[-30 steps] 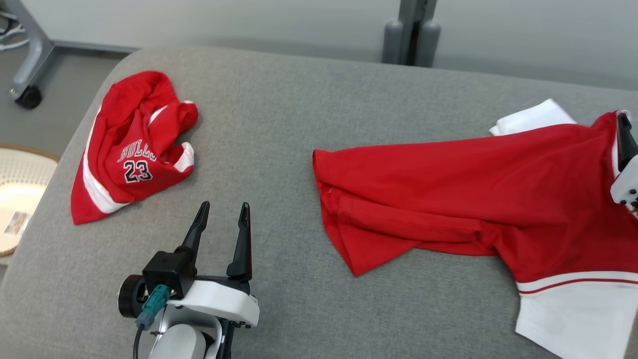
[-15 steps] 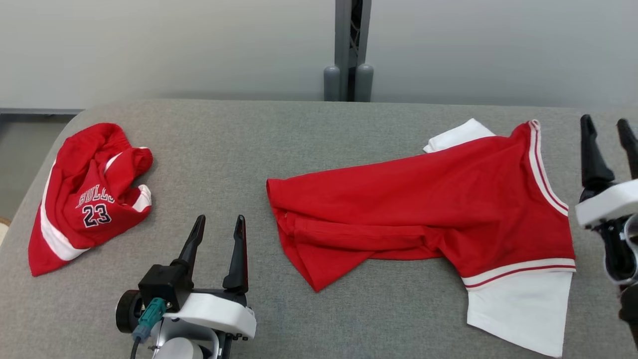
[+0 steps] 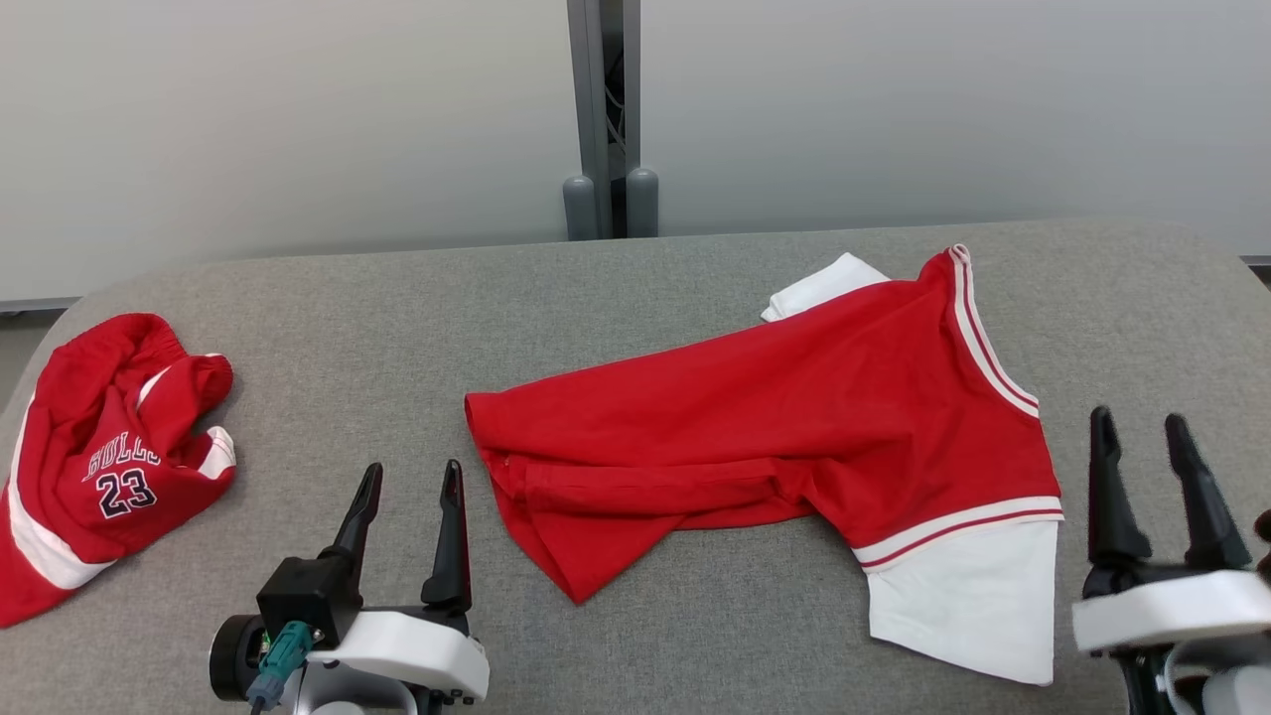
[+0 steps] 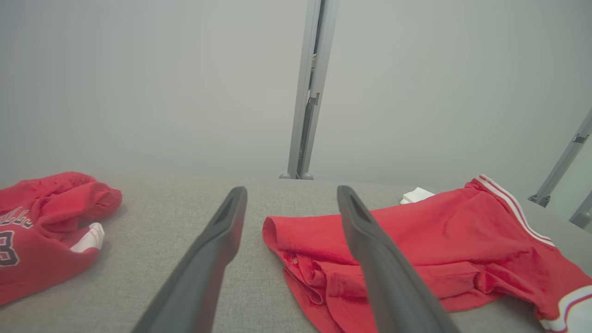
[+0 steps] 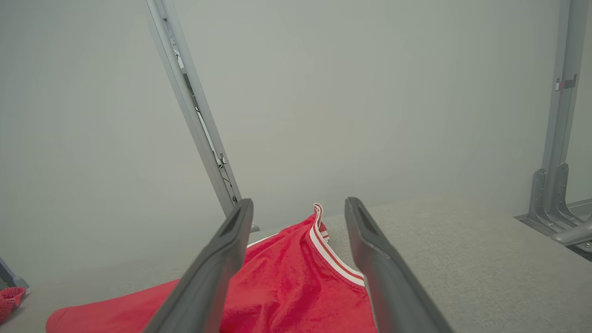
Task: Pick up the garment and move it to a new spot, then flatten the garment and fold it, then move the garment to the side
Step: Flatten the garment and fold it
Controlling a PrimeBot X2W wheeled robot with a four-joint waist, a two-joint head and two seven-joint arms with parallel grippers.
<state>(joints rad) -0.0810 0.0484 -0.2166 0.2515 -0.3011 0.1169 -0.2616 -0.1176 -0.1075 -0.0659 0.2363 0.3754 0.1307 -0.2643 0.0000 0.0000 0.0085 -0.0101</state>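
Jaws: both pairs stand moderately parted, with nothing between them.
Left fingers (image 3: 449, 536): two long, dark, matte blades tapering to narrow tips. They rise from a white moulded housing, and the tips are near the garment's left end but apart from it.
Right fingers (image 3: 1107, 487): same dark tapered shape on a white housing. They sit beside the garment's right edge without touching it.
Garment (image 3: 755, 427): soft red knit jersey lying across the middle of the worktop, between the two pairs of jaws. It is mostly flat, with a folded ridge and loose creases along its near edge. A white panel under a red-and-white striped band forms the near right corner, white striped trim runs up the right edge, and a white corner pokes out at the far side.
Worktop (image 3: 635, 288): grey, coarse-woven fabric cover with rounded corners.
Second jersey (image 3: 109, 467): crumpled red-and-white heap printed with 23, at the far left, well apart from the garment.
Backdrop: smooth pale wall panels and a grey metal post (image 3: 603, 119).
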